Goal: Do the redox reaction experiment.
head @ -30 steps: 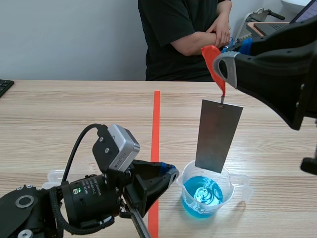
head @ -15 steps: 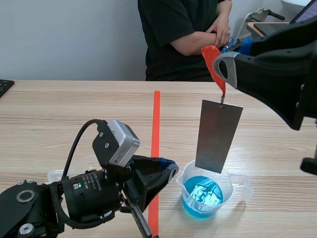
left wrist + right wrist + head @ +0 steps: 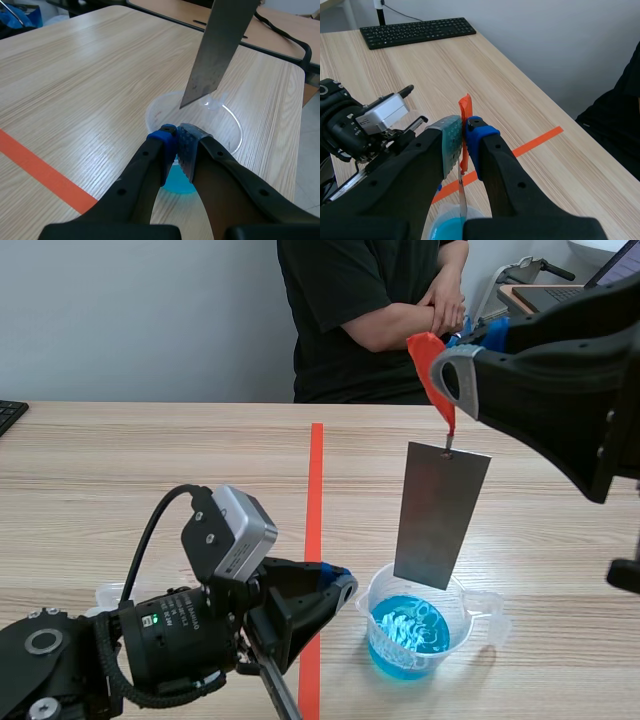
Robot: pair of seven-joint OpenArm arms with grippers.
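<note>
A grey metal plate [image 3: 440, 515] hangs upright from a red tape tab [image 3: 430, 365], with its lower edge just over a clear beaker [image 3: 456, 632] of blue liquid [image 3: 408, 632]. High at the right, my right gripper [image 3: 450, 352] is shut on that tab [image 3: 465, 117]; seen from the right wrist, the plate [image 3: 461, 200] shows edge-on below it. My left gripper [image 3: 343, 586] lies low beside the beaker's left rim, fingers shut with nothing between them. Seen from the left wrist, its tips [image 3: 176, 137] meet at the beaker's near rim [image 3: 155, 107], under the plate [image 3: 220, 50]. Whether they touch the rim is unclear.
A small clear plastic cup [image 3: 108, 595] stands behind my left arm. A person in black [image 3: 370, 310] sits across the table with folded arms. A keyboard [image 3: 417, 31] lies at the table's far left edge [image 3: 8, 415]. An orange-red tape line [image 3: 315, 490] runs down the middle.
My left arm has barely moved, its fingers still shut by the beaker. The plate and right gripper have not moved. The blue liquid's surface swirls.
</note>
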